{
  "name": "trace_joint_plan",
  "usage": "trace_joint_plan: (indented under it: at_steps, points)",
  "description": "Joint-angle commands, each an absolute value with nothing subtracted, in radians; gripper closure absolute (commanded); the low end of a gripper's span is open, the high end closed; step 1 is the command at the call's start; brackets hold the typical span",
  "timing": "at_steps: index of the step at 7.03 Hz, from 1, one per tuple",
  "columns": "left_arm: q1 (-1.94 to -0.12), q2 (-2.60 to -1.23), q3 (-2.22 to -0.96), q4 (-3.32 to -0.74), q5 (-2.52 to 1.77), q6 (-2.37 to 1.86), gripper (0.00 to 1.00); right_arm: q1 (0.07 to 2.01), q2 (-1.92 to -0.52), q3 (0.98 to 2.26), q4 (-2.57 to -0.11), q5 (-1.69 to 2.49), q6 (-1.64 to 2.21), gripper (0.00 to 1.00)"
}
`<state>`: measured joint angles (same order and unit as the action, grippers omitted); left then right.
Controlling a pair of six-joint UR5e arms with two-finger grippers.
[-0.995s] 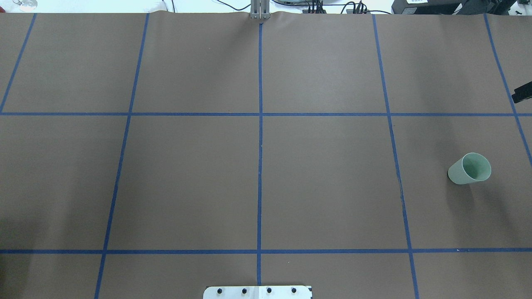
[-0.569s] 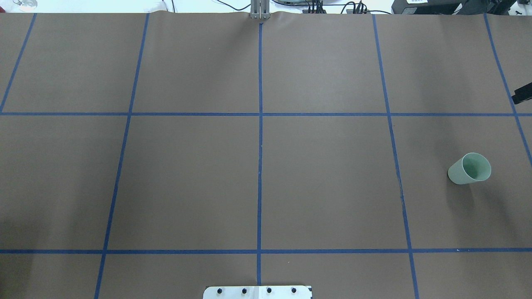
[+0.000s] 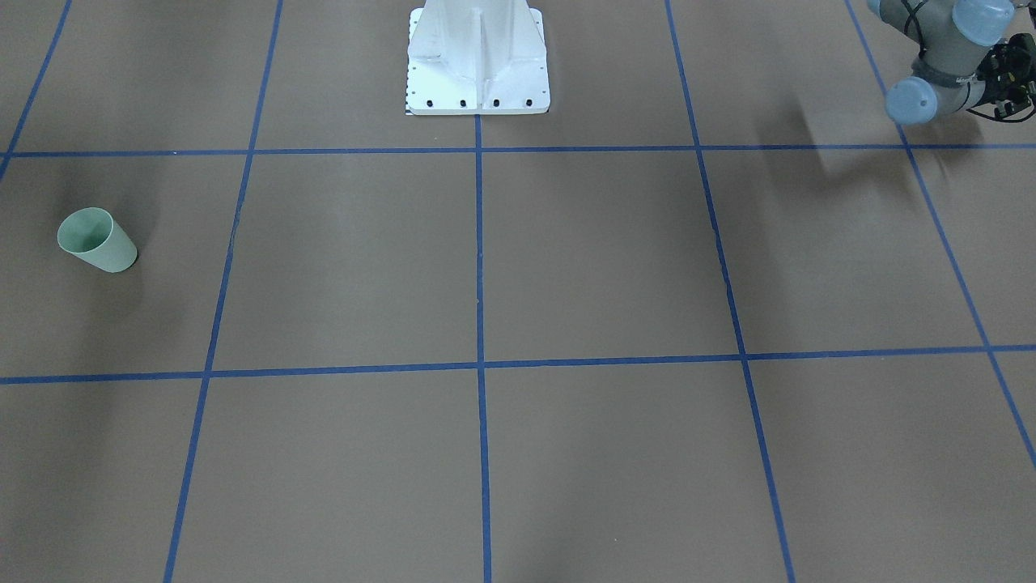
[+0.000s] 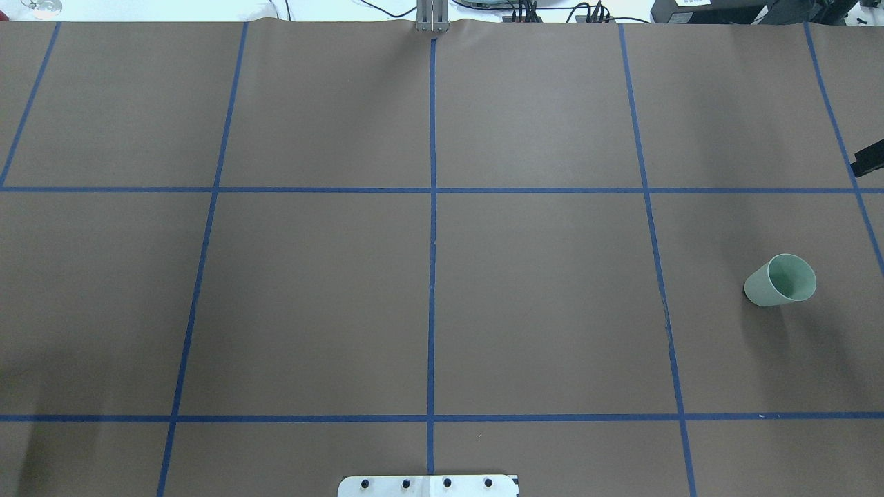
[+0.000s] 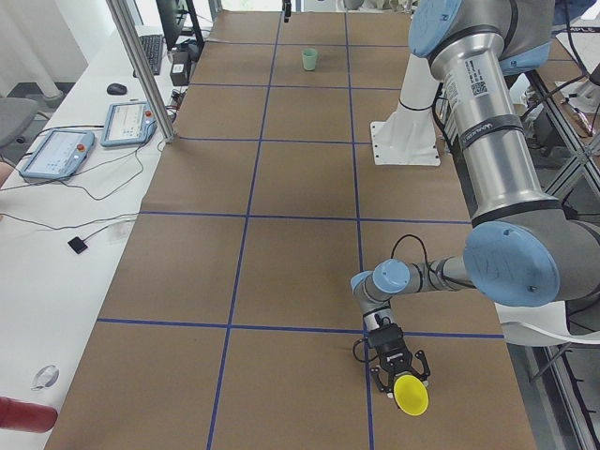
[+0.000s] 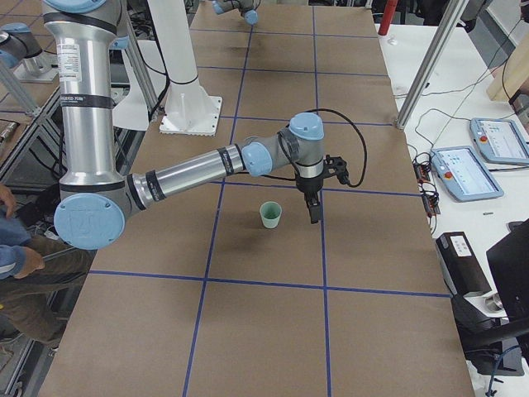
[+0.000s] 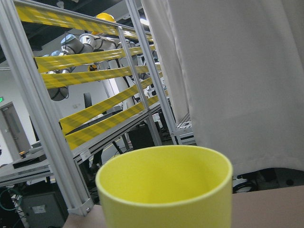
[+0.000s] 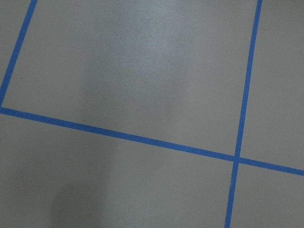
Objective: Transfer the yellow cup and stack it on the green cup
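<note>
The green cup [image 4: 780, 279] stands upright on the brown table at my right side; it also shows in the front view [image 3: 97, 240] and the right side view [image 6: 270, 215]. The yellow cup [image 5: 411, 396] is at the table's near left end, between the fingers of my left gripper [image 5: 401, 380], low over the table. It fills the bottom of the left wrist view [image 7: 166, 190]. I cannot tell whether the left gripper is shut. My right gripper [image 6: 313, 217] points down just beyond the green cup, apart from it; I cannot tell its state.
The white robot base plate [image 4: 428, 485] sits at the table's near edge. Blue tape lines [image 4: 432, 207] divide the brown table. A white side table holds two tablets [image 5: 56, 155] and cables, with an aluminium post [image 5: 141, 66] at the table's edge.
The black tip of the right gripper at the overhead view's right edge has slid slightly down the picture. The green cup has not moved.
</note>
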<state>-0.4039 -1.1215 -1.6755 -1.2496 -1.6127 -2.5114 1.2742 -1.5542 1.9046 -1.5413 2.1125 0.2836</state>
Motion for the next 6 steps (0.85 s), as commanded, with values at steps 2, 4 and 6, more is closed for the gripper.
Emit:
trace_joint_plan:
  at_steps: [2,4,6]
  points:
    - [-0.654,-1.333,-1.756,-1.252,-1.186,-2.282,1.00,1.272,-1.543,1.896,-1.601,2.115,0.284,0.01]
    - [-0.702,-1.531,-1.764,-1.332,-1.048,-2.010,1.00,1.272,-1.540,1.885,-1.603,2.173,0.284,0.01]
    - [-0.703,-1.656,-1.761,-1.603,-0.956,-1.733,1.00,1.272,-1.534,1.847,-1.614,2.174,0.284,0.01]
